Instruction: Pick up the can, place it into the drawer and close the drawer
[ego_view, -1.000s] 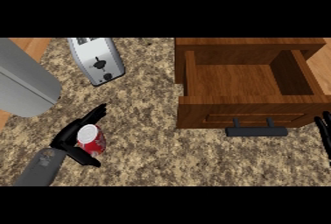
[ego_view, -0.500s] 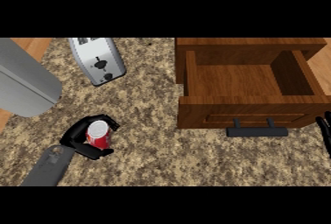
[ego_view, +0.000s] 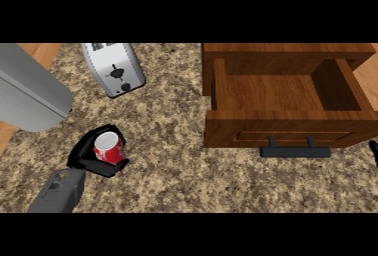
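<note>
The red can (ego_view: 108, 148) with a pale top stands on the speckled counter at the lower left. My left hand (ego_view: 86, 153) is curled round it, fingers arching over its far side and thumb under its near side. The wooden drawer (ego_view: 289, 116) is pulled open at the upper right, its inside bare, with a black handle (ego_view: 294, 151) on its front. Only a sliver of my right hand (ego_view: 373, 150) shows at the right edge, near the handle's level.
A silver toaster (ego_view: 113, 68) lies at the back, left of the drawer. A large grey rounded object (ego_view: 28, 94) fills the left side beside the can. Open counter lies between the can and the drawer front.
My left hand went from spread fingers around the can to fingers shut round it. The can and hand have shifted slightly up and right.
</note>
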